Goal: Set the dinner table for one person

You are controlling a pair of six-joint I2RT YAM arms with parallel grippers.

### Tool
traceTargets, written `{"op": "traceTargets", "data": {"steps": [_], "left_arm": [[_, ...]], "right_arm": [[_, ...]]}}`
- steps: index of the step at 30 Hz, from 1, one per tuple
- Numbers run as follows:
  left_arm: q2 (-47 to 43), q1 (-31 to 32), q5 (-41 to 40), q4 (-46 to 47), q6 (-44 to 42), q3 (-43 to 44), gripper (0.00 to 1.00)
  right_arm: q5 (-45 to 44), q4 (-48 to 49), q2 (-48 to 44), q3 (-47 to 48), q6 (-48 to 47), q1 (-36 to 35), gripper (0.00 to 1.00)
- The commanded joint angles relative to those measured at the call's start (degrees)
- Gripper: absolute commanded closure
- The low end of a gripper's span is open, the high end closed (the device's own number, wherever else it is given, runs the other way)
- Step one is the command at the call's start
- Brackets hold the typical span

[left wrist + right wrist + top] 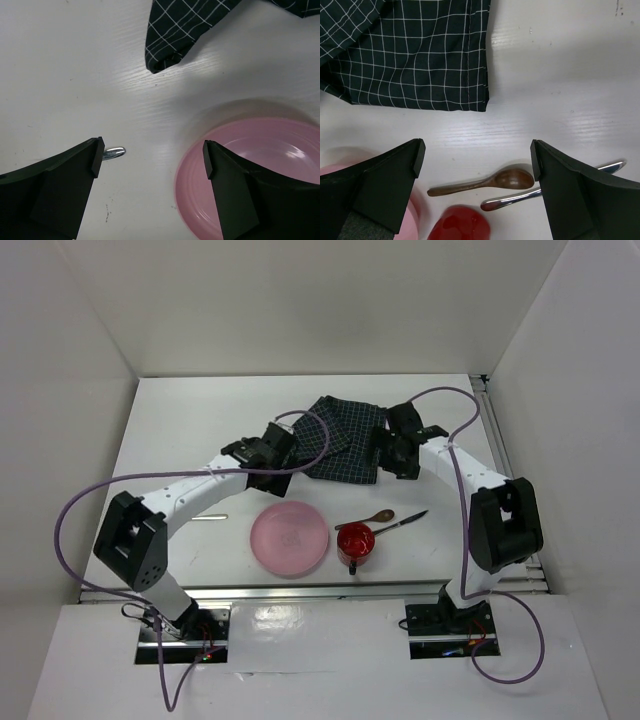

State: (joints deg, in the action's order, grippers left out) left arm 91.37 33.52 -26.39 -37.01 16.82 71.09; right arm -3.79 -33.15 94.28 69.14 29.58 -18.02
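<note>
Two pincers are poised above a matte-white surface (190,430), and both are spread wide with nothing between their fingers. The surface is by far the largest thing in view. It fills the middle of the top view, with the arm bases at its near edge and metal rails along its near and right edges. Its long axis appears to run from left to right across that view, though the camera's slant leaves this uncertain.

The left pincer (268,455) is placed over bare surface between a corner of a dark checked cloth (345,440) and a pink plate (290,538). In its wrist view the plate is partly hidden behind one finger, and the tip of a silver utensil (114,152) is seen just beside the other.

The right pincer (397,452) is placed at the near right edge of the cloth, which lies rumpled towards the far side. A wooden spoon (485,182) and a metal utensil (520,199) are seen side by side, both slanted, nearer than the cloth's edge. A red mug (356,543) is set just beside the plate, on its right, near the front edge.
</note>
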Motion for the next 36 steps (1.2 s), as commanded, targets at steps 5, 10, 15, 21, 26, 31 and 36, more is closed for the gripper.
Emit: {"op": "traceTargets", "data": {"steps": [5,10,15,21,26,31,36], "left_arm": [[8.02,1.81,-6.20,2.46,-3.18,3.79,0.00],[14.69,1.11,-8.41,6.25,-6.44,7.56,0.00],[19.54,-1.78,-8.42,5.55,-7.06,11.88,0.00],[20.86,-5.47,0.35,5.55,-7.59,15.13,0.08],[21.48,-7.59,6.00,5.03,-7.59,16.27,0.35],[21.48,-9.43,9.78,3.89,-6.89,18.11,0.78],[22.62,-10.49,11.89,1.24,-6.27,21.10,1.00]], "right_arm": [[2.03,2.47,-2.43,0.20,0.65,-0.26,0.00],[3.70,3.70,-3.04,-2.17,0.65,-0.26,0.00],[5.89,4.85,-2.35,-2.69,1.26,-0.26,0.00],[6.43,6.69,0.81,-3.23,2.50,-0.26,0.01],[7.04,8.71,4.94,-1.65,3.02,-0.26,0.07],[7.75,10.73,8.80,-1.12,4.25,0.36,0.13],[7.75,10.73,11.45,0.64,4.78,0.88,0.19]]}}
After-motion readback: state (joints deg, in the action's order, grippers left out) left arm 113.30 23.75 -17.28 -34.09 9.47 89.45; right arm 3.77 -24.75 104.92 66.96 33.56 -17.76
